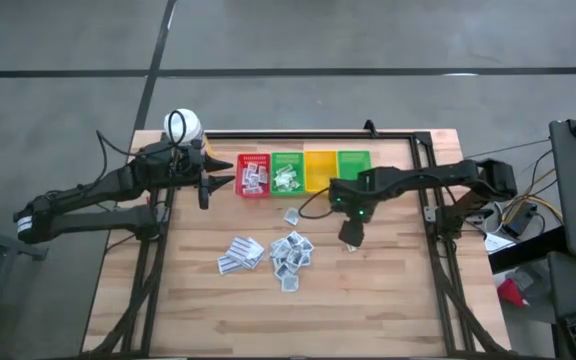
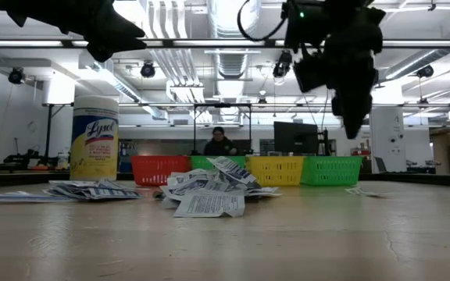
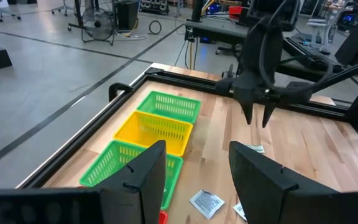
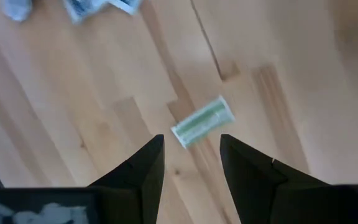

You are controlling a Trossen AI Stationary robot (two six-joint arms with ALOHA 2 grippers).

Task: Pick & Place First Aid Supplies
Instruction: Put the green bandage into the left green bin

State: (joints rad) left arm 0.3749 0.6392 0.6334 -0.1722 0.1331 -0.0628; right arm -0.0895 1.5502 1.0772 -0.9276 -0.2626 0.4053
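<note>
One green-striped packet [image 4: 202, 121] lies alone on the bench [image 4: 73, 112] beneath the right gripper [image 4: 191, 163], fingers apart; it should descend straight, straddling the packet's narrow width before closing.

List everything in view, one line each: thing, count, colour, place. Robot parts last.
Bins: four, red, green, yellow, green, in a row at the table's far edge.
Packets in bins: several, white, in the red bin and the green bin beside it.
Loose packets: many, white with grey print, piled mid-table.
Green-print packet: one, alone under the right gripper.
Wipes canister: one, yellow with white cap, far left corner.
Table: one, light wood.
Person: one, beyond the table.
Left gripper: open, beside the red bin.
Right gripper: open, above the lone packet.
</note>
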